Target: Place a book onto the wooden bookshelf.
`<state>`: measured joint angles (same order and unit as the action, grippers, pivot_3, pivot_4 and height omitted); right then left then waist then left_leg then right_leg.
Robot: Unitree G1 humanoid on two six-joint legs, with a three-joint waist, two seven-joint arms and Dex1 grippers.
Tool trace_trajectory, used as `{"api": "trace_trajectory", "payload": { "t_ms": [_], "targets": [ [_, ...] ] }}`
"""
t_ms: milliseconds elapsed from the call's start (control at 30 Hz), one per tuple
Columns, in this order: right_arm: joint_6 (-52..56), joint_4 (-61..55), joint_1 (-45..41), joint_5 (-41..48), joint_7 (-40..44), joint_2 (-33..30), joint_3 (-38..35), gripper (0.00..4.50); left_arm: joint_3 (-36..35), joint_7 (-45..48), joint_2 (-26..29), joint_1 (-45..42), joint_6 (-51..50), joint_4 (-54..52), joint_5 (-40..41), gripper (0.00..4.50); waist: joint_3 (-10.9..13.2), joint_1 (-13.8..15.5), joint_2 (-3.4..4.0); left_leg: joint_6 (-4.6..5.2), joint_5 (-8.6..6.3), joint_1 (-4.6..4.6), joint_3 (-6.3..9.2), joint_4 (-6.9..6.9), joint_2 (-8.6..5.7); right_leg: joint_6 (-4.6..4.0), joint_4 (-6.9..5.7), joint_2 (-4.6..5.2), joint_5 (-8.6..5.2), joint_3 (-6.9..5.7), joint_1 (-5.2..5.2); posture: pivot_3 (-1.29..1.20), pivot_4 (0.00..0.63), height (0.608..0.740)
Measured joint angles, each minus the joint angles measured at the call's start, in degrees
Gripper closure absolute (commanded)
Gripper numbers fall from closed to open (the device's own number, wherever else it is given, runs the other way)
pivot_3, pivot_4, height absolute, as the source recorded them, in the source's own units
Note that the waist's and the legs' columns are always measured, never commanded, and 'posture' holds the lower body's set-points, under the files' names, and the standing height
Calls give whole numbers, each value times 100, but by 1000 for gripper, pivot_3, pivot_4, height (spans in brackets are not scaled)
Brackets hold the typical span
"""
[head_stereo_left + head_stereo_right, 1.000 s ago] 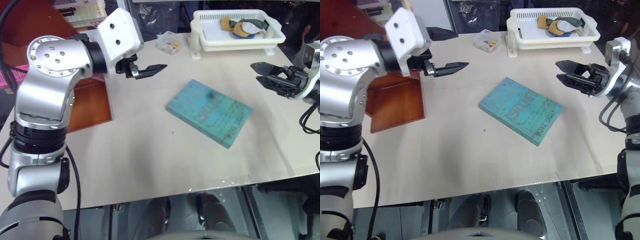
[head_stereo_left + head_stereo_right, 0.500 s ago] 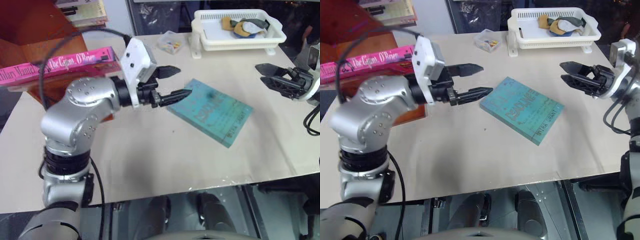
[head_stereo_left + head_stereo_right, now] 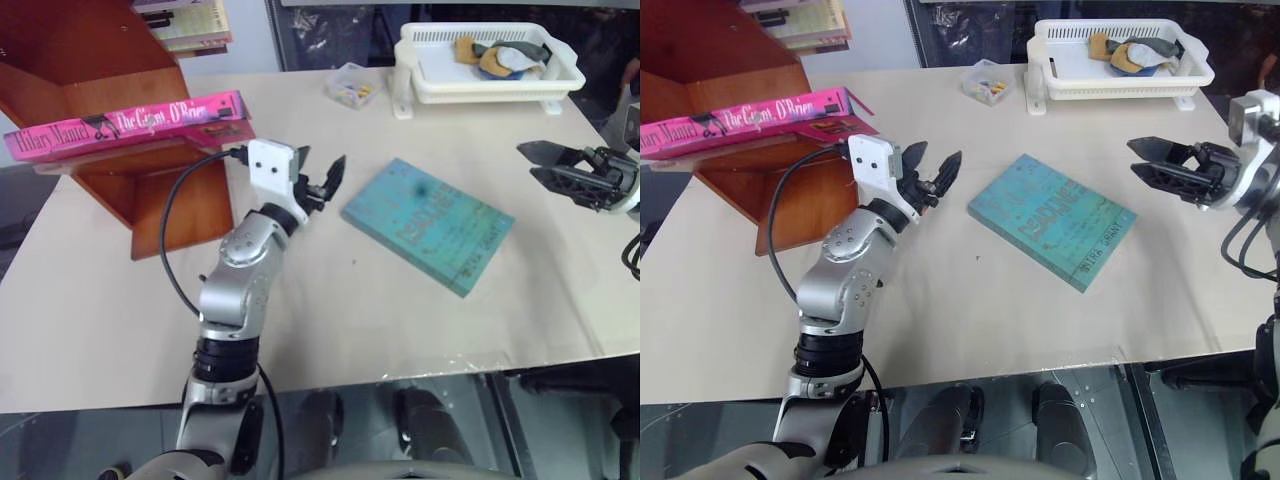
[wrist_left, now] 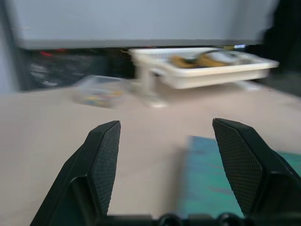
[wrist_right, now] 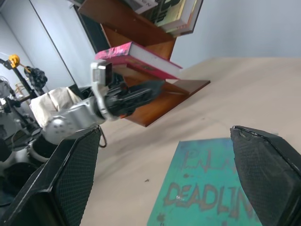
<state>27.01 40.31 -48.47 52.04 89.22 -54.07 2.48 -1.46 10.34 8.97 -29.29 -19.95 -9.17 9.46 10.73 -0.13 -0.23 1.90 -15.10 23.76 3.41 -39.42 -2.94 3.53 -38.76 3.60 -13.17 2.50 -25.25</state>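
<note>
- Left claw [image 3: 322, 182] is spread, nothing in it, hovering over the bench [image 3: 330, 320] just beside the teal book [image 3: 428, 225].
- Right claw [image 3: 1152, 168] is spread and empty too, off past the teal book's other side.
- Teal book lies flat; cover reads "DEADLINE" as far as I can tell, smaller print unreadable.
- Pink book [image 3: 125, 124] lies flat on a board of the shelf [image 3: 120, 190], spine out, white lettering ending in "...the Giant, O'Brien"-ish.
- Pale books [image 3: 195, 20] sit on a higher board.
- White basket [image 3: 490, 80] holds yellowish and dark bits; small clear box [image 3: 351, 88] has tiny coloured pieces.
</note>
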Motion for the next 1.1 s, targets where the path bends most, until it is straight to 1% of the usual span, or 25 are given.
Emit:
{"api": "trace_trajectory", "payload": {
  "t_ms": [100, 200, 367, 467, 633, 833, 1000, 1100],
  "targets": [
    [58, -124, 80, 0, 0, -25, -136, 0, 3, -280, -57, -108, 866, 644, -417, 1064, 0, 37, 0, 0, 0, 1, 1, 0, 0, 0, 1, 5, 0, 0, -1, 0, 150, 740],
    [155, -299, 217, -2, 0, -75, -284, 0, 87, -348, -34, -396, 1797, 1289, -774, 1064, -1, 98, -1, 0, 0, 1, 3, 0, 1, 0, 2, 4, 0, -5, 1, 0, 150, 740],
    [235, -427, 353, -24, 0, -76, -391, 0, 134, -454, -57, -691, 2813, 1932, -1055, 1064, -1, 103, -2, 1, 0, 4, 1, 0, -2, 1, 7, 8, 1, -4, 1, 0, 150, 740],
    [278, -441, 390, -68, 0, -76, -487, 0, 129, -546, -84, -741, 3190, 2168, -1103, 1064, -1, 100, -2, 1, 0, 4, 2, 1, -1, 1, 7, 7, 0, -4, 0, 0, 150, 740],
    [284, -455, 394, -181, 0, -76, -570, 0, -5, -893, -57, -741, 3434, 2229, -1276, 1064, -1, 94, -2, 1, 0, 3, 2, 1, 1, 1, 4, 5, 0, -4, 0, 0, 150, 740],
    [286, -455, 394, -258, 0, -75, -573, 0, -220, -1195, 61, -740, 3445, 2229, -1378, 1064, -1, 95, -2, 1, 0, 3, 1, 1, 0, 1, 4, 1, 1, -4, 0, 0, 150, 740],
    [286, -454, 395, -277, 0, -73, -574, 0, -272, -1190, 99, -736, 3443, 2228, -1367, 1064, -1, 98, -2, 1, 0, 4, 2, 1, 0, 1, 5, 0, 1, -5, 0, 0, 150, 740],
    [289, -480, 427, -278, 0, -75, -580, 0, -226, -946, 95, -563, 3377, 2108, -1246, 1064, -1, 94, -2, 1, 0, 3, 2, 1, 0, 1, 5, 0, 1, -4, 0, 0, 150, 740]
  ]
}}
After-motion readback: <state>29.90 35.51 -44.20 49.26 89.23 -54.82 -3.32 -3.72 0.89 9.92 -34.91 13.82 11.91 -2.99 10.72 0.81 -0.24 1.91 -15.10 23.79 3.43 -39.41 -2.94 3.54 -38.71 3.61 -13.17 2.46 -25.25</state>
